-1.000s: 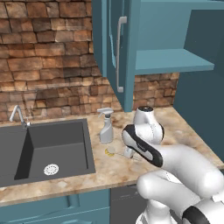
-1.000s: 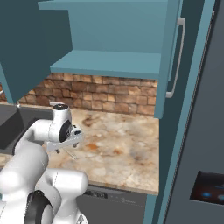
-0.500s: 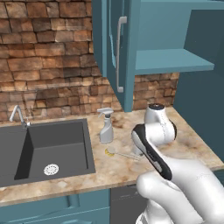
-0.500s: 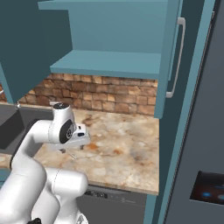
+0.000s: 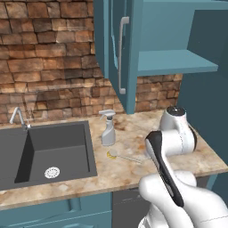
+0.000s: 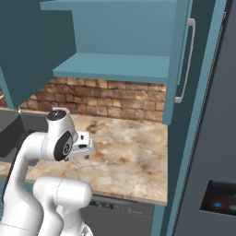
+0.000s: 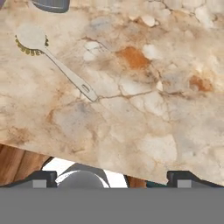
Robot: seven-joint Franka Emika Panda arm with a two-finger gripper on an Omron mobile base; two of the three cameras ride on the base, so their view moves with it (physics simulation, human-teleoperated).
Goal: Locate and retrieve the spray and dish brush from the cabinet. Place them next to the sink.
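The spray (image 5: pixel 107 128) stands upright on the marble counter just right of the sink (image 5: pixel 58 138). The dish brush (image 5: pixel 119 156) lies flat in front of it, yellow bristled head toward the sink. In the hand view the dish brush (image 7: pixel 54 59) lies at the upper left, with the spray's base (image 7: pixel 50 4) at the top edge. My gripper (image 7: pixel 112 178) hangs open above the bare counter, to the side of the brush handle, with nothing between its fingertips (image 7: pixel 43 177). The cabinet (image 5: pixel 173 62) is open above, its teal shelf bare.
The cabinet door (image 5: pixel 121 55) with its grey bar handle stands open over the counter's back. A chrome faucet (image 5: pixel 18 116) rises at the sink's far left. A dark fridge (image 6: pixel 216 138) walls off the right end of the counter (image 6: pixel 133 152).
My arm has swung to the right, away from the spray and brush, and the gripper has stayed open. The spray and the dish brush have not moved.
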